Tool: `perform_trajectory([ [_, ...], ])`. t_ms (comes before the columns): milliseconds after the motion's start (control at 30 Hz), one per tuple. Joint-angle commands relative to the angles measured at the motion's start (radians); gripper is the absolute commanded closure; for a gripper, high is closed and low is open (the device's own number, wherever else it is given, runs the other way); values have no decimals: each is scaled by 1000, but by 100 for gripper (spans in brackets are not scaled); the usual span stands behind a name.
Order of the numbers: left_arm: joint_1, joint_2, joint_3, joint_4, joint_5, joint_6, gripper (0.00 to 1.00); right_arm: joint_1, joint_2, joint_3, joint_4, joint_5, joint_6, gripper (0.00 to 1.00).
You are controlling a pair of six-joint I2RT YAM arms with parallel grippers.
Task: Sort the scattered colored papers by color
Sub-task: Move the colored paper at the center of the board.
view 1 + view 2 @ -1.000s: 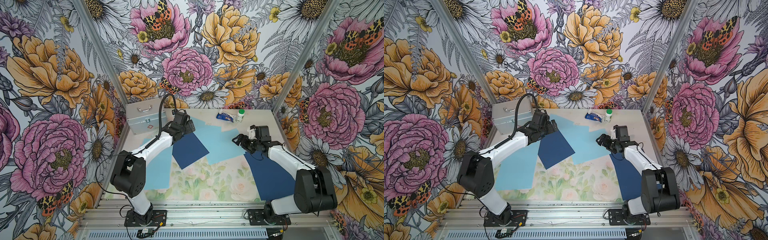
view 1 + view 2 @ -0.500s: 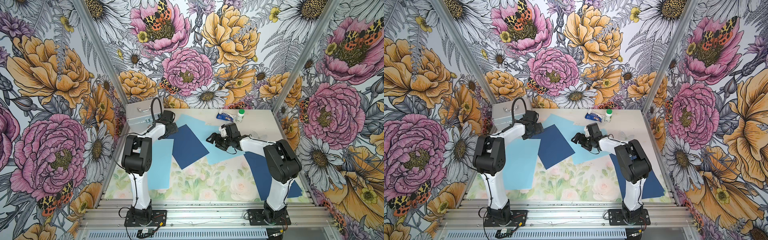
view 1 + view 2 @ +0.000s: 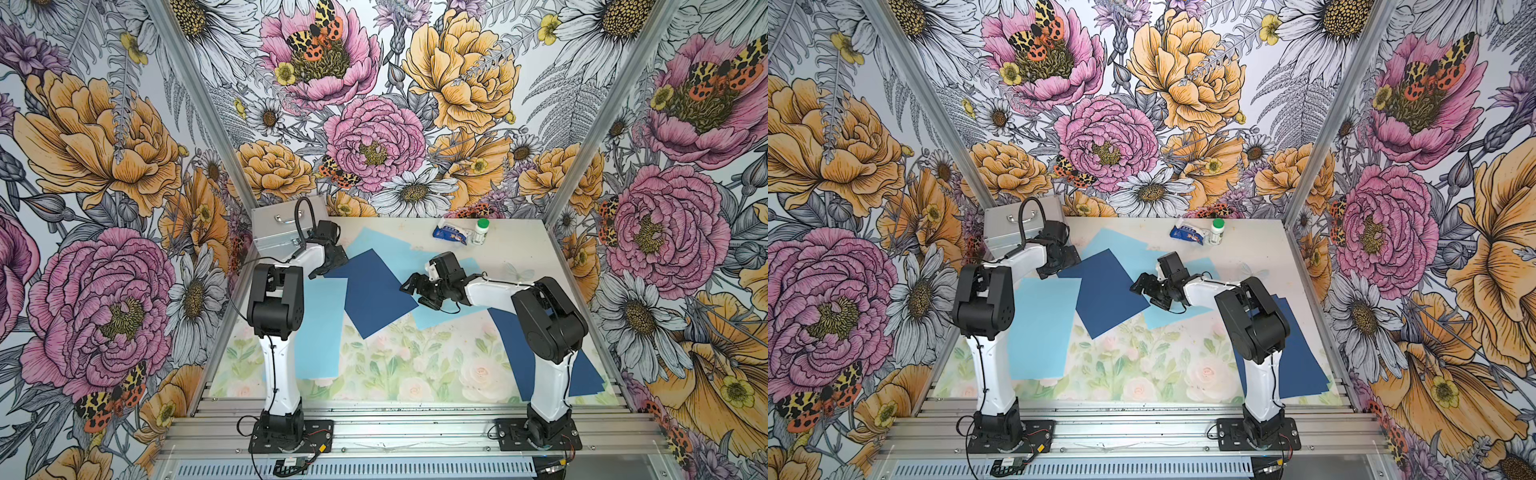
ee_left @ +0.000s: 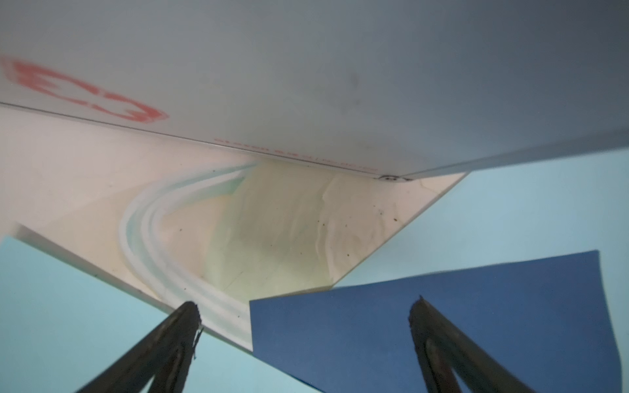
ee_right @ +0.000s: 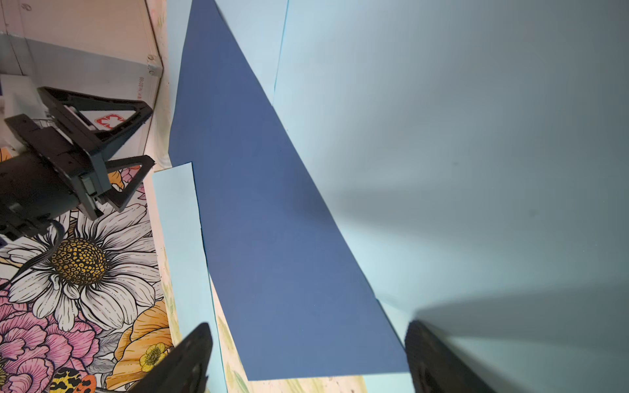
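Floral wallpaper encloses the table (image 3: pixel 519 257). Light blue papers (image 3: pixel 322 328) lie at its left side and centre; navy papers (image 3: pixel 374 291) lie at centre and at the right edge (image 3: pixel 1304 365). Silver case (image 3: pixel 276 228) stands at the back left. Left gripper (image 4: pixel 303 340), jaws wide, holds nothing beside the centre navy sheet's corner. Right gripper (image 5: pixel 306 357), jaws wide, holds nothing over that sheet's opposite edge.

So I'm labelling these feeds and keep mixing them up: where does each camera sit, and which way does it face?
Top views: high at the front, looking down at the table; both arms show whole.
Left wrist: on the left arm, facing the silver case; open left gripper over the middle navy sheet.
Right wrist: on the right arm, facing across the papers; open right gripper, left gripper beyond.
Shared: every view shows the middle navy sheet.
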Motion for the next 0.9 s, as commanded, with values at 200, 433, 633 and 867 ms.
perform_trajectory([
  [200,18,40,13,51,134,-7,1,26,52,1,-78,27,48,10],
  [433,-14,50,-33,101,249,-41,1,38,59,-12,-81,12,50,10],
  [633,-76,47,-65,120,321,-60,1,42,65,-17,-81,8,42,10],
  [867,-154,47,-119,167,386,-95,1,51,77,-24,-80,-15,33,10],
])
